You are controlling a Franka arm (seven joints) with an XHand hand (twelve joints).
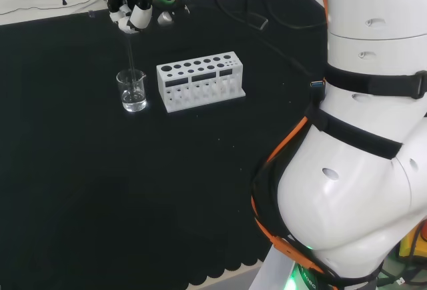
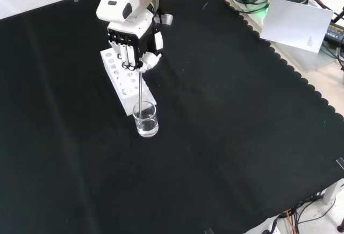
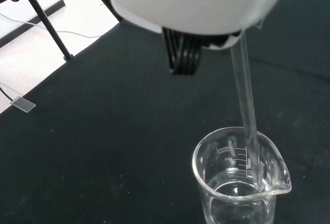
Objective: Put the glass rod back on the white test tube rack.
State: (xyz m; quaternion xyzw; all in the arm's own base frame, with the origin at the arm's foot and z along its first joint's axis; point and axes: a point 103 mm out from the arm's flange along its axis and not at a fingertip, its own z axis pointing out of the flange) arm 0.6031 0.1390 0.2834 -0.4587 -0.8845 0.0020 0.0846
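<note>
My hand [image 1: 130, 7] [image 2: 131, 43] hangs above a small clear beaker [image 1: 132, 90] [image 2: 145, 122] [image 3: 238, 180], its fingers curled round the top of a thin glass rod [image 1: 129, 53] [image 2: 140, 91] [image 3: 246, 105]. The rod hangs nearly upright, its lower end inside the beaker, which holds a little clear liquid. The white test tube rack [image 1: 200, 80] [image 2: 124, 78] stands just right of the beaker in the head view and behind it in the front view; several round holes show in its top.
Black cloth [image 2: 226, 110] covers the bench around the beaker and rack. My arm's white links [image 1: 360, 137] rise at the right of the head view. Papers [image 2: 298, 21] and cables lie beyond the cloth's scalloped edge in the front view.
</note>
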